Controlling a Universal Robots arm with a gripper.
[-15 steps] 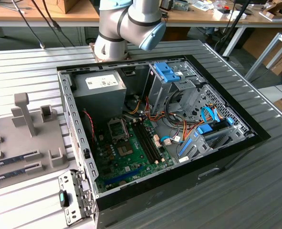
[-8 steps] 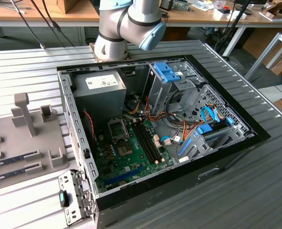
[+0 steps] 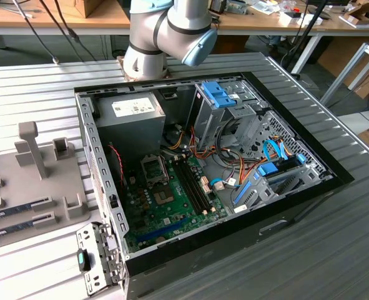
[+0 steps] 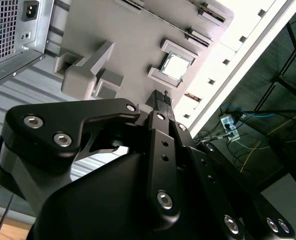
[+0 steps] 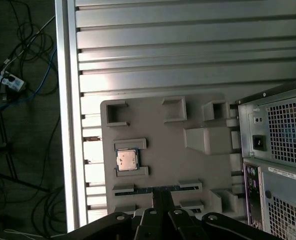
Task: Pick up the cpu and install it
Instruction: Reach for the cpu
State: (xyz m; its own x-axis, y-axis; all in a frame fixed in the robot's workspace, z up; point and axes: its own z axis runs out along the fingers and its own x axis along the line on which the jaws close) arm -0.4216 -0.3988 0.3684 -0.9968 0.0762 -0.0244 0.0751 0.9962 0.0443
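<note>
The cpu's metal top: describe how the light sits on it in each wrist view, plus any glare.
Second wrist view: the cpu shines pale, and the table slats beyond the grey tray wash out white. First wrist view: the cpu looks evenly lit; a glare band crosses the table slats.

The arm (image 3: 152, 39) is silver-grey with a pale blue joint cap (image 3: 200, 47), its tool (image 4: 162, 99) black with silver screws (image 4: 33, 120)
</note>
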